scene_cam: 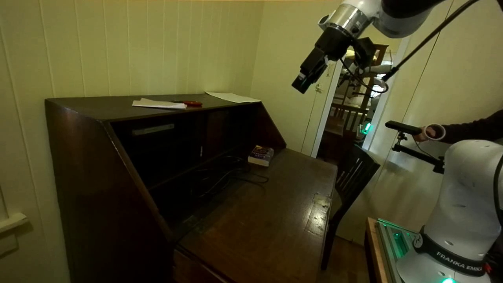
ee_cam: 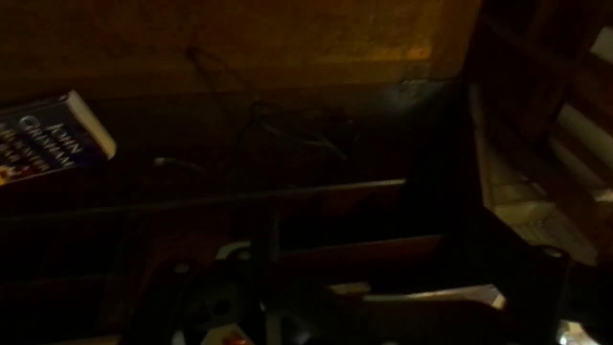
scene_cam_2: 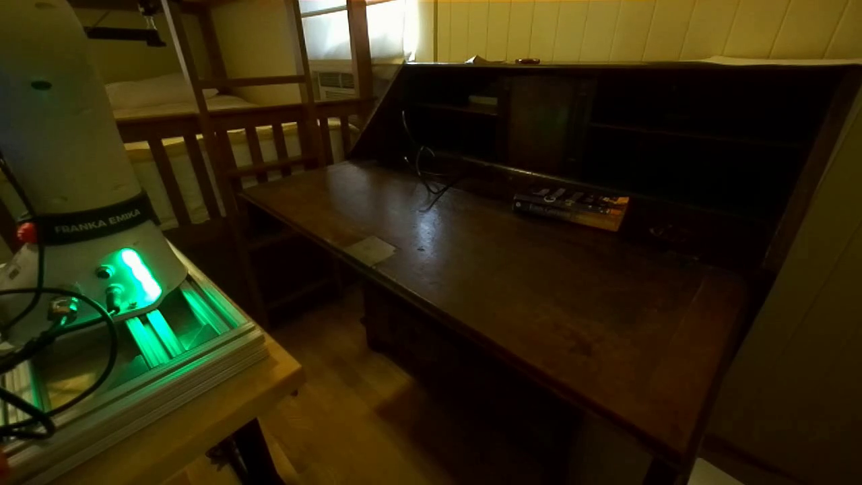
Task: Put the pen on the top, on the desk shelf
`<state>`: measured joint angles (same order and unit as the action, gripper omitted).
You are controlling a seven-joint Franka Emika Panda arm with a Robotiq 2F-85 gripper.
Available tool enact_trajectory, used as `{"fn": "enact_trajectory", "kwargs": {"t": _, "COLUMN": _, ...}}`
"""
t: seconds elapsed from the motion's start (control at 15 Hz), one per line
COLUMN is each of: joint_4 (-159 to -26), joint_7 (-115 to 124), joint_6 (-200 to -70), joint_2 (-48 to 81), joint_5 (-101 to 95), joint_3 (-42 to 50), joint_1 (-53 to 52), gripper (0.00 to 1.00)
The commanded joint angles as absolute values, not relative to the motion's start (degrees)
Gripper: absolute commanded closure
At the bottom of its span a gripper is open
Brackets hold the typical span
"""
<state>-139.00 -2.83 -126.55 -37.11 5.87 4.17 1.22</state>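
1. Red pen (scene_cam: 193, 103) lies on the top board (scene_cam: 112, 108), in an exterior view; the hand (scene_cam: 300, 85) hangs well apart.
2. In an exterior view: shadowy desk shelf (scene_cam_2: 458, 108).
3. Wrist view: hand seems spread, holding nothing; likely the reach. Next: descend, pinch pen.

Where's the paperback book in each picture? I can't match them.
In an exterior view: book near the centre.
In an exterior view: book right of centre.
Wrist view: book at the left edge, cut off.
Shared landmark: cords left of the book in both exterior views, right in the wrist view.
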Motion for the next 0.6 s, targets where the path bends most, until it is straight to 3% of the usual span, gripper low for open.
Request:
{"fn": "enact_trajectory", "kwargs": {"t": 0.0, "joint_4": -128.2, "joint_7": -1.0, "joint_6": -132.0, "joint_2": -27.1, "joint_5": -1.8, "joint_3": 4.4, "joint_1": 7.0, "gripper": 0.0}}
{"fn": "enact_trajectory", "kwargs": {"t": 0.13, "joint_4": -131.8, "joint_7": -1.7, "joint_6": -131.7, "joint_2": -30.8, "joint_5": -0.3, "joint_3": 5.0, "joint_1": 5.9, "gripper": 0.0}}
{"fn": "enact_trajectory", "kwargs": {"t": 0.53, "joint_4": -126.9, "joint_7": -0.3, "joint_6": -132.8, "joint_2": -25.8, "joint_5": -1.9, "joint_3": 4.9, "joint_1": 7.7, "gripper": 0.0}}
